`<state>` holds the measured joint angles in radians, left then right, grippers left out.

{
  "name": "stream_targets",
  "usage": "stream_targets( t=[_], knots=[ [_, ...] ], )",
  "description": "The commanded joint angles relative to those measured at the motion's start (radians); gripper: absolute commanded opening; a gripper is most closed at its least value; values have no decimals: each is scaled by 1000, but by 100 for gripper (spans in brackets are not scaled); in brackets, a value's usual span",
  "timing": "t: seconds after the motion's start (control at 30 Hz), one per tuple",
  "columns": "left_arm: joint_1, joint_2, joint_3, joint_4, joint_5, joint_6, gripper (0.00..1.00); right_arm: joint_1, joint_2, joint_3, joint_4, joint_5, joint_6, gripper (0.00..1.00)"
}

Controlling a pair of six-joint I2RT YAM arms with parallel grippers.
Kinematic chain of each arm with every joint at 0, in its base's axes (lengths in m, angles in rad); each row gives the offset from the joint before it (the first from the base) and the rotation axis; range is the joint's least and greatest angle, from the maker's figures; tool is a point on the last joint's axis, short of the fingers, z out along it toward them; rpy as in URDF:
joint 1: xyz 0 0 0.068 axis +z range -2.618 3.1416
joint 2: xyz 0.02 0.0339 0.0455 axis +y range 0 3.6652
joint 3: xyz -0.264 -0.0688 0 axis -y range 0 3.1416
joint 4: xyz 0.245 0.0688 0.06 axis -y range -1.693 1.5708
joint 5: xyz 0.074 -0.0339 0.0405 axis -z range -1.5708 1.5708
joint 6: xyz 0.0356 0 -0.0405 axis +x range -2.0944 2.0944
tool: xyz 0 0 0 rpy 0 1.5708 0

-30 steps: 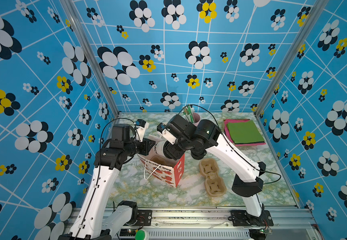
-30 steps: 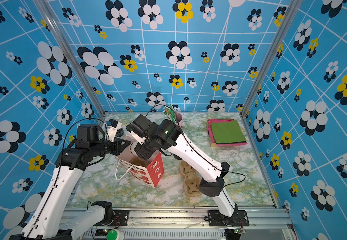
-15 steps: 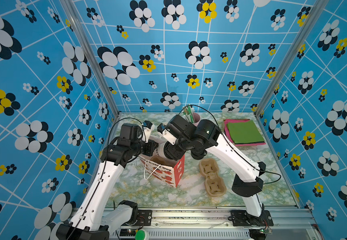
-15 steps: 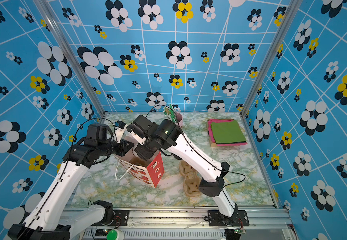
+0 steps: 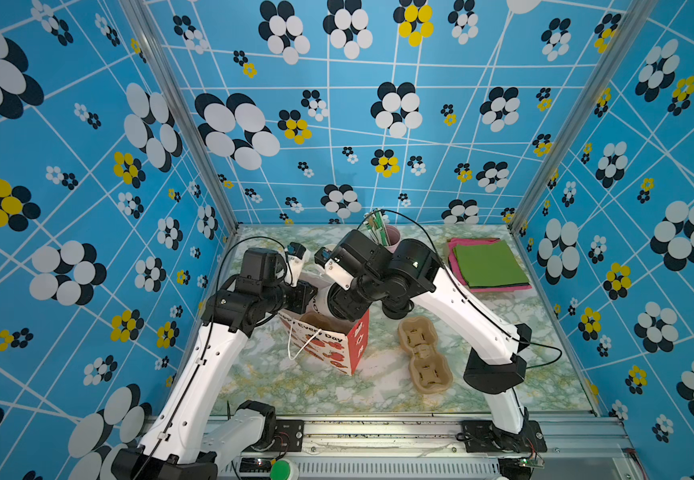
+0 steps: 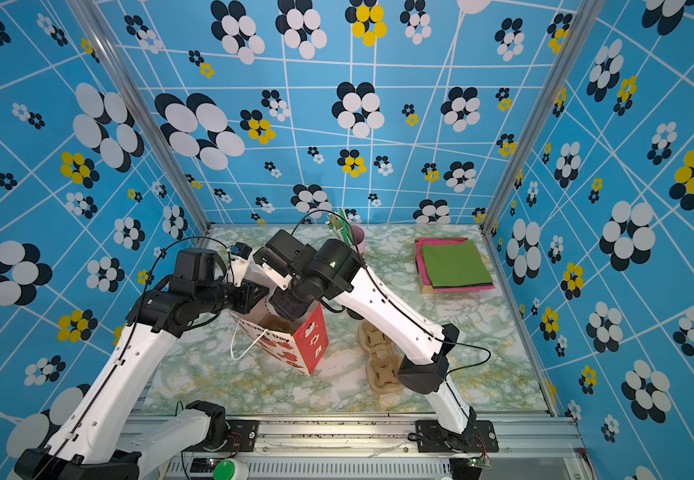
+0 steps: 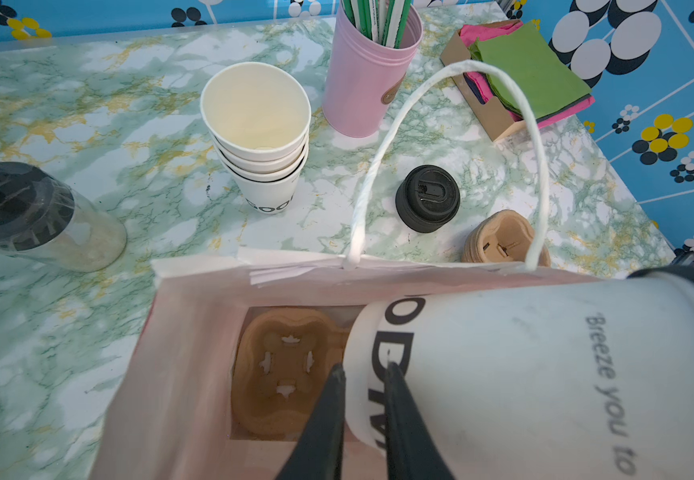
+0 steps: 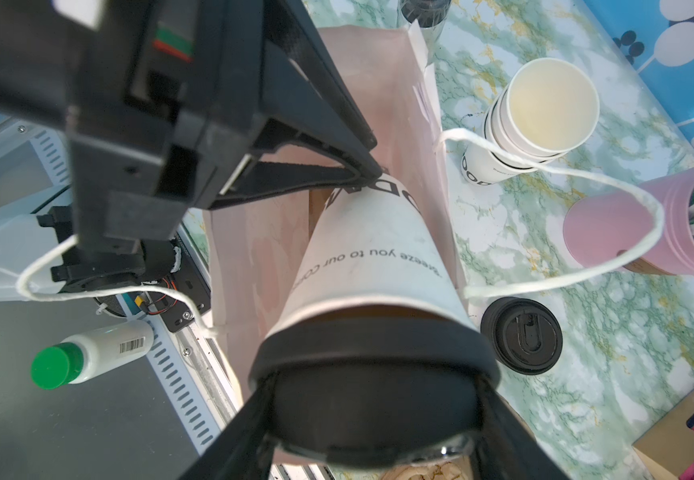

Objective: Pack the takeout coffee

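The takeout coffee (image 8: 370, 257), a white cup with a black lid, hangs tilted with its base inside the mouth of the red paper bag (image 5: 349, 349). My right gripper (image 8: 374, 399) is shut on its lid, one finger on each side. In the left wrist view the cup (image 7: 503, 374) fills the near side above a brown cup carrier (image 7: 283, 374) on the bag's floor. My left gripper (image 7: 366, 369) reaches over the bag's opening. Its fingers stand a narrow gap apart with nothing between them, and the tips are right at the cup's base. In a top view both grippers meet over the bag, left (image 5: 310, 297) and right (image 5: 341, 307).
Behind the bag stand a stack of lidless cups (image 7: 255, 137), a pile of black lids (image 7: 427, 198), a pink straw holder (image 7: 368, 75) and a clear lidded jar (image 7: 37, 216). Napkins (image 5: 488, 264) lie at the back right. Brown carriers (image 5: 422, 353) lie right of the bag.
My left arm has swung in, bringing its gripper closer to the bag and the cup's base, and its fingers have parted slightly. The right gripper and the cup have stayed put.
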<state>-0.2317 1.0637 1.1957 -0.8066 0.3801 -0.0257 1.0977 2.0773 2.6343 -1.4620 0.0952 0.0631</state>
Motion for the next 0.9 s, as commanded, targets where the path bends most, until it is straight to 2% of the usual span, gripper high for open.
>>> stream_targets(
  t=[0.0, 0.27, 0.53, 0.83, 0.87],
  knots=[
    [-11, -19, -1, 8, -2, 10, 24, 8, 16, 29, -4, 0, -13, 49],
    [-10, -69, 17, 29, -51, 10, 36, 8, -2, 29, -4, 18, -16, 49],
    [-9, -115, 16, 52, -98, 1, 42, 9, -22, 29, -10, 28, -12, 49],
    [-4, -137, 2, 78, -121, -12, 42, 8, -84, 27, -11, 36, -3, 49],
    [-4, -137, 0, 80, -121, -13, 47, 8, -91, 27, -12, 39, -1, 49]
  ],
)
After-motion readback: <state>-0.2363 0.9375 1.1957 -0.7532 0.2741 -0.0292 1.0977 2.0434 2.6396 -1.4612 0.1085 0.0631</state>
